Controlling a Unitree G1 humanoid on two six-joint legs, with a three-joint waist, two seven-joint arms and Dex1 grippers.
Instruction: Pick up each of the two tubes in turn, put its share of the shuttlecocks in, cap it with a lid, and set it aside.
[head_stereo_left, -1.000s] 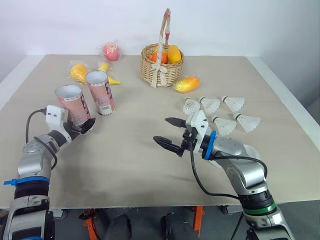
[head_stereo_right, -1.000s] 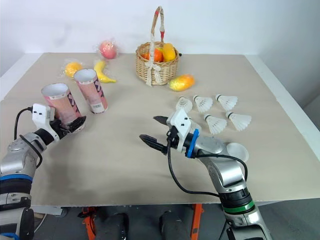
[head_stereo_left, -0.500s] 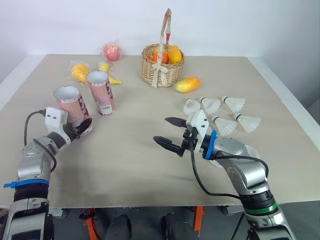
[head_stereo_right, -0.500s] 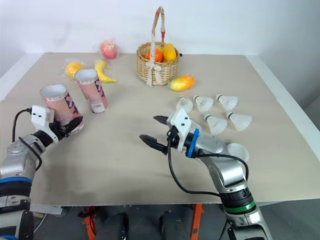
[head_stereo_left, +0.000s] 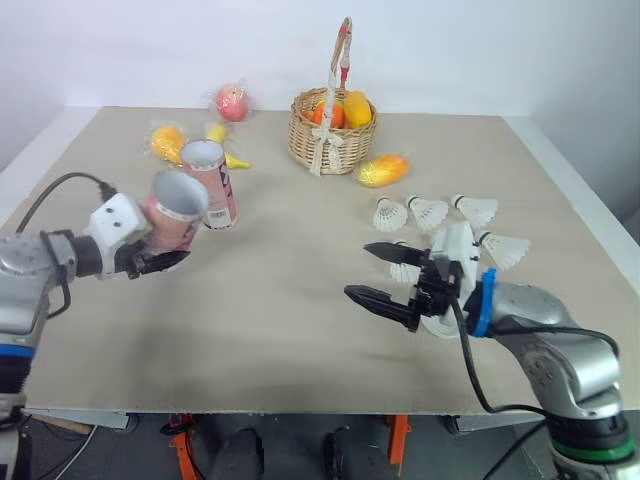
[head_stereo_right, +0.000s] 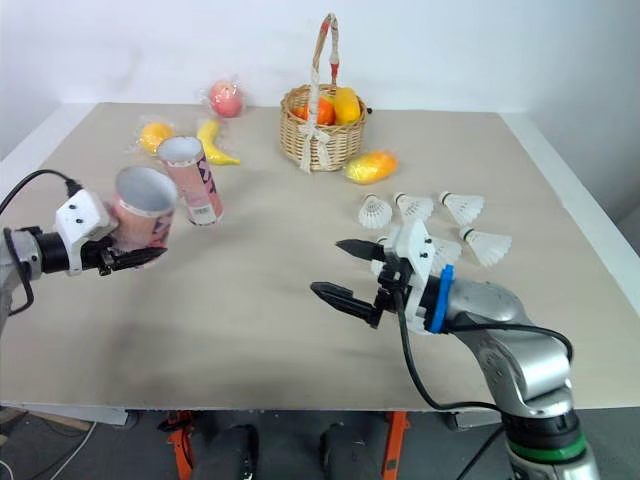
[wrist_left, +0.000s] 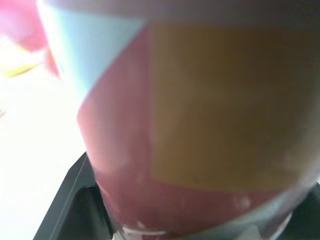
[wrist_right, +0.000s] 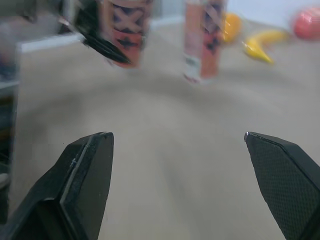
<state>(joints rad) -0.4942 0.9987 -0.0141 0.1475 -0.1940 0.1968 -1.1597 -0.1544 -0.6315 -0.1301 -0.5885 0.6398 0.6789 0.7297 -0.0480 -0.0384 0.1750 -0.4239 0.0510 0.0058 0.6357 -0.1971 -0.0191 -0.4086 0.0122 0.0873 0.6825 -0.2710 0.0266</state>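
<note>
My left gripper (head_stereo_left: 163, 248) is shut on a pink tube (head_stereo_left: 178, 207) and holds it off the table, tilted, with its open mouth toward the centre. The left wrist view shows that tube (wrist_left: 200, 115) up close between the fingers (wrist_left: 75, 200). A second pink tube (head_stereo_left: 212, 183) stands upright just behind it. My right gripper (head_stereo_left: 358, 270) hovers open and empty over the table's middle, left of several white shuttlecocks (head_stereo_left: 428, 212). Its fingers (wrist_right: 85, 185) are spread wide, facing the held tube (wrist_right: 125, 30) and the standing tube (wrist_right: 202, 40).
A wicker basket (head_stereo_left: 325, 140) of fruit stands at the back centre, with a mango (head_stereo_left: 382, 169) beside it. An apple (head_stereo_left: 232, 101), a yellow fruit (head_stereo_left: 167, 143) and a banana (head_stereo_left: 228, 157) lie at the back left.
My left arm has lifted the tube off the table, tilted it and carried it toward the centre. The right gripper has shifted a little to the right, still open.
</note>
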